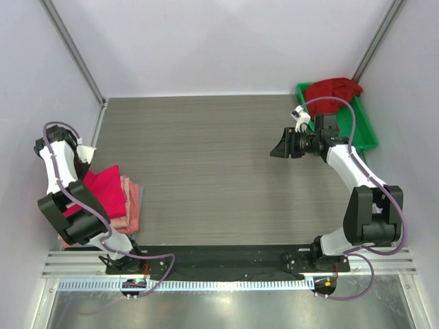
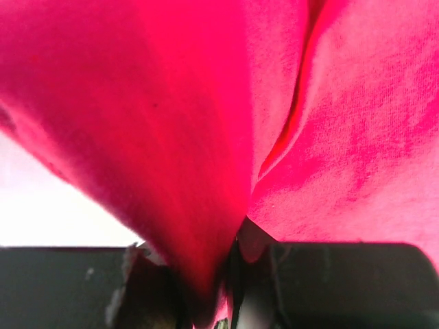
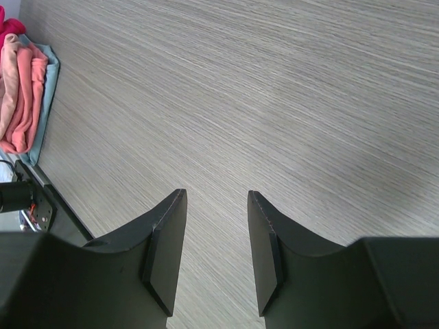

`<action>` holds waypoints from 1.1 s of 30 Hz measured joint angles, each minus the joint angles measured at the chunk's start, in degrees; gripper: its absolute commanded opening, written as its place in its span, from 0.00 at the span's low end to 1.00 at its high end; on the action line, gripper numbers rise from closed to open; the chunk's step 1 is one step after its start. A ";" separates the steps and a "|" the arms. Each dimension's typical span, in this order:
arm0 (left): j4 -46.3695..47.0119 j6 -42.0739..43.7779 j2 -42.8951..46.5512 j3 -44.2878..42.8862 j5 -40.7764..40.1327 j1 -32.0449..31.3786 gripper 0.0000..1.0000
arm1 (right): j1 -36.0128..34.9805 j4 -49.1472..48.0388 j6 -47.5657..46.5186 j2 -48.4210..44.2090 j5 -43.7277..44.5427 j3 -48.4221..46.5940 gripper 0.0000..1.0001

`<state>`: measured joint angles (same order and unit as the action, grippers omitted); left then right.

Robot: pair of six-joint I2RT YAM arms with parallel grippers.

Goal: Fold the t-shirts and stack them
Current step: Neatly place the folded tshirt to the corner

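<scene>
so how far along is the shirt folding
Done: pale salmon-pink shirts lie folded in a stack at the left. In hand: the left gripper pinches the bright red shirt on top of that stack. To do: the crimson shirt lies crumpled in the green tray; the right gripper is open and empty.

Grey wood-grain tabletop [image 1: 206, 164], matte, evenly lit. Plain white walls [image 1: 226, 41] on three sides, slanted metal posts [image 1: 72, 51] at back corners. Black base plate [image 1: 226, 255], slotted rail [image 1: 226, 283], metal sheet [image 1: 226, 312] along near edge.
</scene>
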<state>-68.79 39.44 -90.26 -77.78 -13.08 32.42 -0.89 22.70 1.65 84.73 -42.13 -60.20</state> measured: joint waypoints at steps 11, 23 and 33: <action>1.81 -4.68 2.78 -3.54 6.10 -2.49 0.68 | -0.02 -0.04 0.00 -0.76 0.07 0.70 0.47; 9.88 -29.51 12.24 -21.68 20.35 -23.32 1.00 | 0.00 -1.73 0.87 -4.98 4.33 3.76 0.73; 7.58 -35.19 -0.74 -17.14 18.84 -28.41 0.93 | -0.02 -2.73 -0.13 -0.11 5.88 -0.31 0.73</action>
<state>-61.21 4.25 -91.00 -94.91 5.76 4.01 -0.91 19.97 1.52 84.62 -36.25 -60.51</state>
